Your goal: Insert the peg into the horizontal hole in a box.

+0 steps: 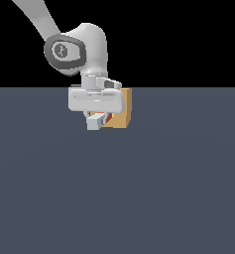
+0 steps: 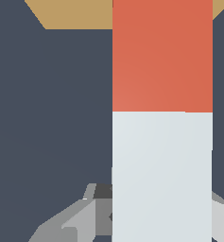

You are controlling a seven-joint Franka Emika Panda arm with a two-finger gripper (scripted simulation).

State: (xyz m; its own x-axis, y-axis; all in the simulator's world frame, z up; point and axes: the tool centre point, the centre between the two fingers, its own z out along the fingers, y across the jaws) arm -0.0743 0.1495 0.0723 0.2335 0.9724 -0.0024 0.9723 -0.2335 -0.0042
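Note:
The tan box (image 1: 123, 110) stands on the dark floor, partly behind my gripper (image 1: 99, 119). My gripper is shut on the peg (image 1: 95, 121), whose pale end faces the camera and whose orange-red end (image 1: 108, 118) points at the box face. In the wrist view the peg (image 2: 162, 175) fills the middle, its orange-red part (image 2: 162, 54) reaching toward the tan box (image 2: 75, 14). Grey fingertips show on both sides of the peg. The horizontal hole is hidden behind the gripper and the peg.
A flat dark grey floor (image 1: 139, 198) spreads all around the box. The robot's white arm (image 1: 79, 47) rises above the gripper toward the exterior view's left.

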